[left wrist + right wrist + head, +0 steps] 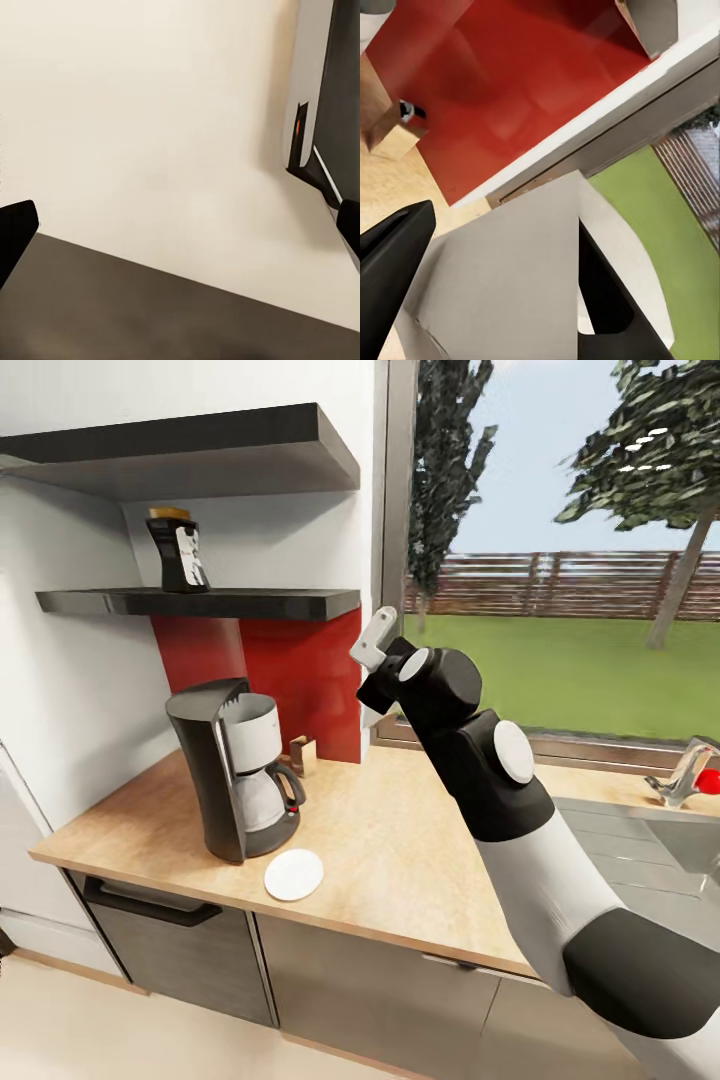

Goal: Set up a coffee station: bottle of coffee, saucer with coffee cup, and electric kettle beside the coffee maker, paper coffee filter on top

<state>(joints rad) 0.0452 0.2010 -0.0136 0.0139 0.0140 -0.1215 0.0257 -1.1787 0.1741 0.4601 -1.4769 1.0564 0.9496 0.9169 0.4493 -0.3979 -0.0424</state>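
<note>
The coffee maker [235,770] stands at the left end of the kitchen countertop [400,850]. The saucer [294,874] lies bare just in front of it, near the counter's front edge. The bottle of coffee [180,550] stands on the lower kitchen shelf [250,603]. My right gripper [383,657] is raised above the counter beside the window frame, to the right of the coffee maker, and is shut on the paper coffee filter [372,637]. The white cone [510,277] sits between the black fingers [390,262]. My left gripper [180,232] is open over a pale floor. The coffee cup and electric kettle are out of view.
A small brown box [302,752] stands behind the coffee maker against the red backsplash [300,680]. A second shelf [200,455] hangs above the first. A sink with a tap [680,775] is at the far right. A window [560,560] is behind the counter.
</note>
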